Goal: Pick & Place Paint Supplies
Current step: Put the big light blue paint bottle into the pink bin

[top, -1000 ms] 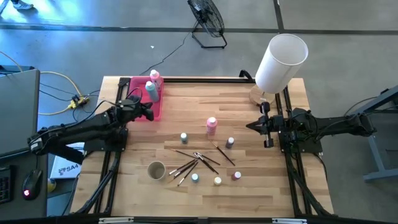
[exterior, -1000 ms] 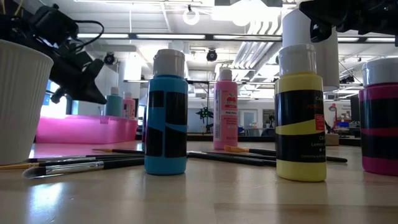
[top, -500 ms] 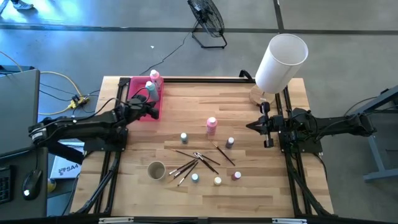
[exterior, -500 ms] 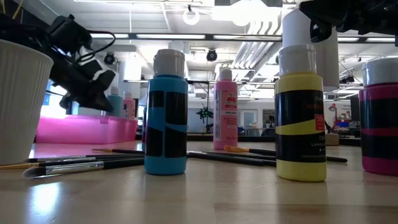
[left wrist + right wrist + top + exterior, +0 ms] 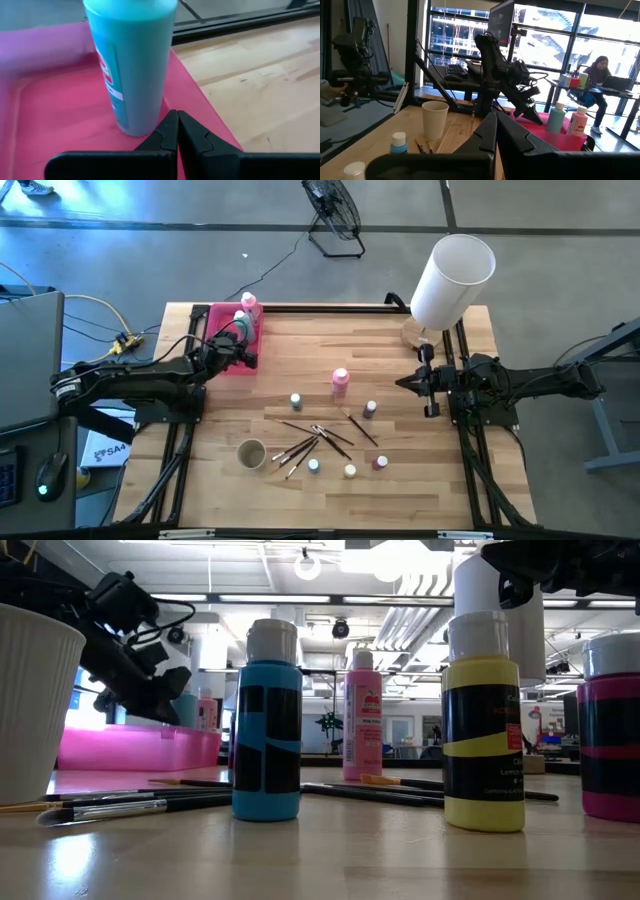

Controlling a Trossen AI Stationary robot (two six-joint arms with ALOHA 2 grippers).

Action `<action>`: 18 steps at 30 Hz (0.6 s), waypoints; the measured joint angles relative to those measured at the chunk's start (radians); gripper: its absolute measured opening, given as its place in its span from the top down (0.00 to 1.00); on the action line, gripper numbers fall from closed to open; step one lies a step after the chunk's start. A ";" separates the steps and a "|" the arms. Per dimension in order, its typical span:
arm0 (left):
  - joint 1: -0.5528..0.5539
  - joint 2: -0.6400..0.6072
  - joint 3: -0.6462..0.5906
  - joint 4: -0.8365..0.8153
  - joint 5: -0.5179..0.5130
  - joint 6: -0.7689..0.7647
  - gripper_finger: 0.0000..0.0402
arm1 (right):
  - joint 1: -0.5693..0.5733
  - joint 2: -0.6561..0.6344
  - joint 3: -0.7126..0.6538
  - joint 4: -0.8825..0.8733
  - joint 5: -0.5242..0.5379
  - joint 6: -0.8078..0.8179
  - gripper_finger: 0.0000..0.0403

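At the upper left of the high view, the pink tray point(image 5: 222, 363) already holds a teal squeeze bottle point(image 5: 243, 326) and a pink squeeze bottle point(image 5: 249, 304). The left gripper point(image 5: 250, 357) hangs over the tray's near edge, jaws clenched on nothing. Toward the centre, much is left, I'd say: another pink bottle point(image 5: 341, 381), small paint pots point(image 5: 296, 400) and a scatter of brushes point(image 5: 312, 440) beside a paper cup point(image 5: 250, 453). At the right, the right gripper point(image 5: 402, 383) waits, clenched and empty.
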 joint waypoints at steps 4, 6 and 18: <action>0.000 0.000 0.000 0.005 -0.022 0.003 1.00 | 0.000 0.000 0.000 0.000 0.000 0.000 0.99; 0.000 0.000 0.000 0.012 -0.028 0.006 1.00 | 0.000 0.000 0.000 0.000 0.000 0.000 0.99; 0.129 0.023 0.001 0.065 0.105 0.057 1.00 | 0.000 0.000 0.000 0.000 0.000 0.000 0.99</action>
